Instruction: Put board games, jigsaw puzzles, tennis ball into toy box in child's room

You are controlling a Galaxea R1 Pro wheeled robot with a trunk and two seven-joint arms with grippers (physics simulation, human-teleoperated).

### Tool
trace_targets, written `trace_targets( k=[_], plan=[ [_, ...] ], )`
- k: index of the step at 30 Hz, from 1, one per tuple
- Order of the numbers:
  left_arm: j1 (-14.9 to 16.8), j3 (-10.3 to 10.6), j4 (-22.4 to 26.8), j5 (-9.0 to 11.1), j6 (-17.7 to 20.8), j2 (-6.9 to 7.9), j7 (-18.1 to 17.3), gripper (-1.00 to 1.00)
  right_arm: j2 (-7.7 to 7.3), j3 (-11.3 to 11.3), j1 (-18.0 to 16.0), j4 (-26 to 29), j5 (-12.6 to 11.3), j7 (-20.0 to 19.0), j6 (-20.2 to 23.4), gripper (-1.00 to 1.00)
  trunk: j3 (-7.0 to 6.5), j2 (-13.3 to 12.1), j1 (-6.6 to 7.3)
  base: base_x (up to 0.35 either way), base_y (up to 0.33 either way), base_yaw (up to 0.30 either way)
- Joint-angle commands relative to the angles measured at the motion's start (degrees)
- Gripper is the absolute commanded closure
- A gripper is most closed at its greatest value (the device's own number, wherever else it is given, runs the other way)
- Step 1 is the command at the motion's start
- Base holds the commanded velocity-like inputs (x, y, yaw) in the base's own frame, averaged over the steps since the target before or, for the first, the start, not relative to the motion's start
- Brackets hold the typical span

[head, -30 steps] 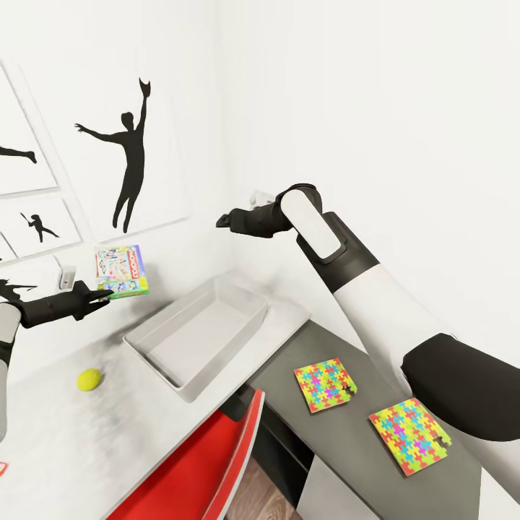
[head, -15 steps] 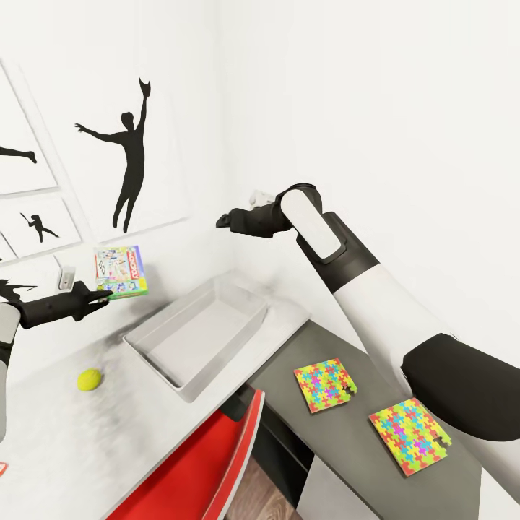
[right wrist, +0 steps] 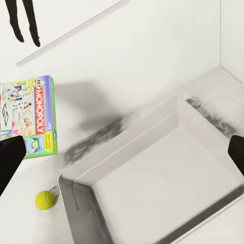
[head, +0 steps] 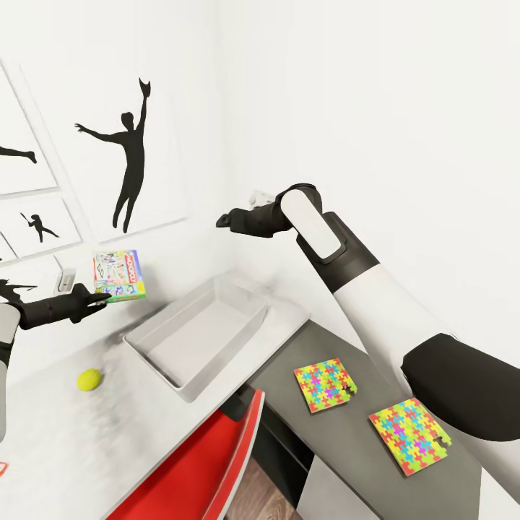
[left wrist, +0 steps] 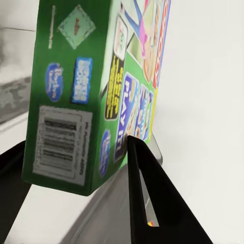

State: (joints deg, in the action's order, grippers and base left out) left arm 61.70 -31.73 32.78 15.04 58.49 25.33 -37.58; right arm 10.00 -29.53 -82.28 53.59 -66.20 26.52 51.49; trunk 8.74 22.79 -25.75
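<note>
1. The left gripper (head: 97, 297) has its jaws closed on the lower edge of the white-and-green board game (head: 120, 275), held upright in the air above the table (head: 65, 448), well short of the toy box (head: 195, 334). The edge grip probably serves so the flat box can be tipped or lowered in.
2. The toy box sits on the table near the wall corner, nothing visible inside it.
3. The tennis ball (head: 89, 379) rests on the table just beside the box's near end (within easy reach).
4. Two jigsaw puzzles (head: 326, 385) lie flat on the lower dark grey cabinet (head: 375, 462).
5. The right gripper (right wrist: 122, 152) hangs above the bin, jaws wide apart and holding nothing, likely kept clear of the drop.
</note>
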Motion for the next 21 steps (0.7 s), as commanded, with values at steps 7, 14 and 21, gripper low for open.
trace_targets(
  k=[7,14,21],
  plan=[
    [0.01,-0.26,-0.02,-0.34,0.15,-0.02,-0.39,1.00,0.00,-0.16,-0.08,0.03,-0.59,0.63,0.03,-1.00,0.13,0.13,-0.04,0.000,0.000,0.000],
    [0.00,-0.24,-0.01,-0.26,0.24,-0.24,-0.38,1.00,0.00,-0.17,-0.08,0.03,-0.53,0.60,0.16,-1.00,0.13,0.13,-0.04,0.000,0.000,0.000],
    [0.00,-0.32,-2.21,-0.35,0.41,-1.44,-0.10,1.00,0.00,-0.17,-0.07,0.03,-0.56,0.60,0.08,-1.00,0.13,0.13,-0.04,0.000,0.000,0.000]
  ],
)
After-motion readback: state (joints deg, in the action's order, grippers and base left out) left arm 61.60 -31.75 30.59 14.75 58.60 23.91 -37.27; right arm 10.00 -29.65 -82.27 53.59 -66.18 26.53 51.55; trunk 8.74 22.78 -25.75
